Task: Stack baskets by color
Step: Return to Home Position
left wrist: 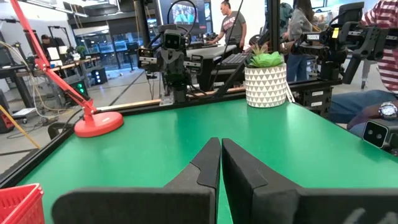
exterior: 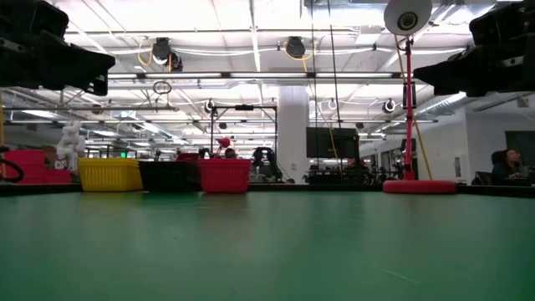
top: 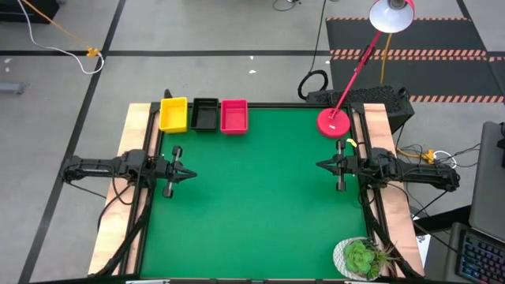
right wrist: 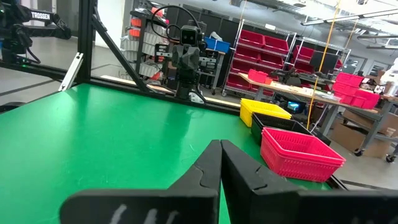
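Observation:
Three baskets stand in a row on the green mat at the table's far left: a yellow basket (top: 173, 114), a black basket (top: 205, 113) and a pink-red basket (top: 233, 115), each on its base, side by side. The right wrist view shows the pink-red basket (right wrist: 300, 152) nearest, then the black basket (right wrist: 277, 124) and the yellow basket (right wrist: 261, 109). My left gripper (top: 192, 173) waits shut at the left edge, pointing level toward the table's middle. My right gripper (top: 319, 165) waits shut at the right edge, facing it. Both stand well short of the baskets.
A red lamp base (top: 334, 122) with a slanting red stem stands at the far right corner. A potted plant (top: 361, 258) in a white pot sits at the near right corner. The green mat (top: 260, 197) between the arms is bare. People show in the room beyond.

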